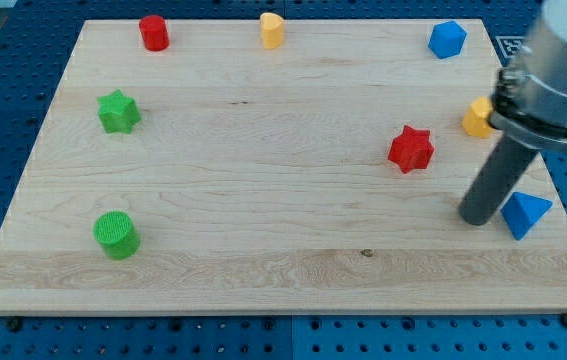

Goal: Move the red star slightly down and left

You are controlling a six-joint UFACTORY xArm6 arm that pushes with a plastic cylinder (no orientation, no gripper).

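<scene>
Tip (478, 217) of rod beside blue triangular block (525, 213), lower right of red star (411, 149).
No gripper fitted; star was untouched, the whole down-left push remained.

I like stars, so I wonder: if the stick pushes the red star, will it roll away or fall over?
Probably neither. The red star lies flat and squat on the wooden board, so it should slide, not tip. Its points may make it spin if my tip, now below and right of it, pushes off-centre. It looks small, so likely light.
</scene>
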